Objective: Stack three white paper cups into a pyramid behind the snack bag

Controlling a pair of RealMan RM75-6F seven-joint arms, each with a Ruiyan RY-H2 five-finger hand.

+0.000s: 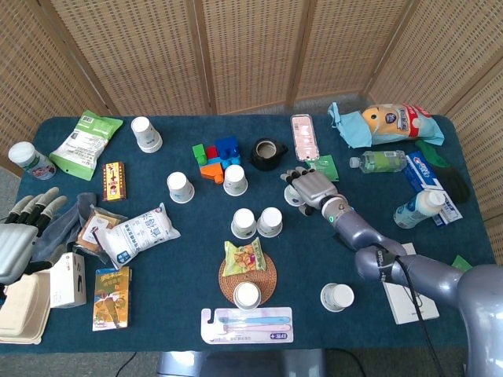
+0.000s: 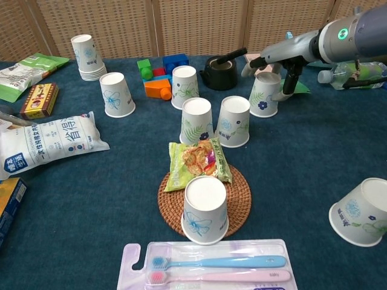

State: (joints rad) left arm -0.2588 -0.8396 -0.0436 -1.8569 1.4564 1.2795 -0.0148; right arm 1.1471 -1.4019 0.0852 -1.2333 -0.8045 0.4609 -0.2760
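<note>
right hand point(image 2: 279, 60) over cup point(image 2: 264, 95), fingers apart

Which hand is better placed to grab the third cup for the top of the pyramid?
The right hand: its fingers bracket the upturned cup beside the base pair. The left hand is raised above the table's left edge.
</note>
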